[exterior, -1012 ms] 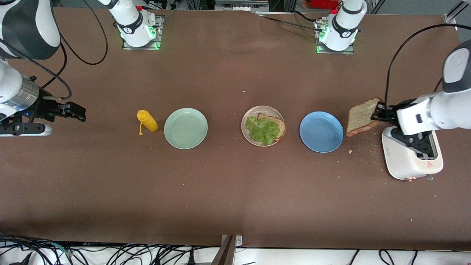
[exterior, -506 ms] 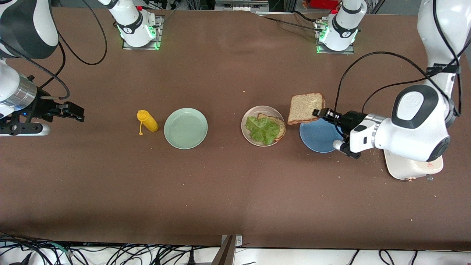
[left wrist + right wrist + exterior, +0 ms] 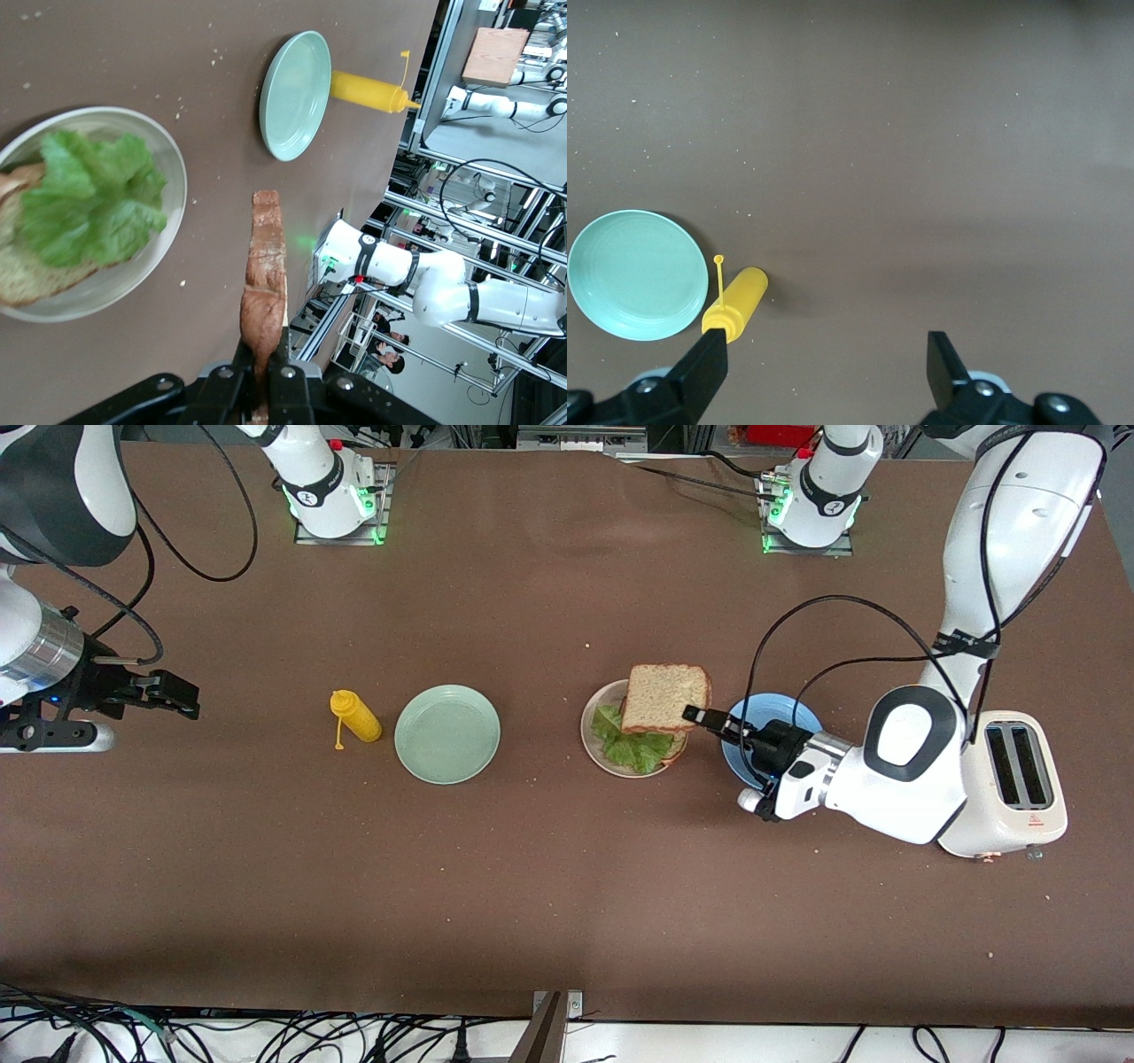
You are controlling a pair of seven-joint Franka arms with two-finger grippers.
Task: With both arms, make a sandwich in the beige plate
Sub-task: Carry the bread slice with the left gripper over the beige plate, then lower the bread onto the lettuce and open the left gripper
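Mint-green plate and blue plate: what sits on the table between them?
In the front view, the beige plate sits between the mint-green plate and the blue plate, holding lettuce on bread. The left gripper holds a bread slice over it.

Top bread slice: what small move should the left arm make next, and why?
Probably lower it. The left end effector grips the top bread slice by its edge, held over the lettuce and lower slice in the beige plate, not yet resting there.
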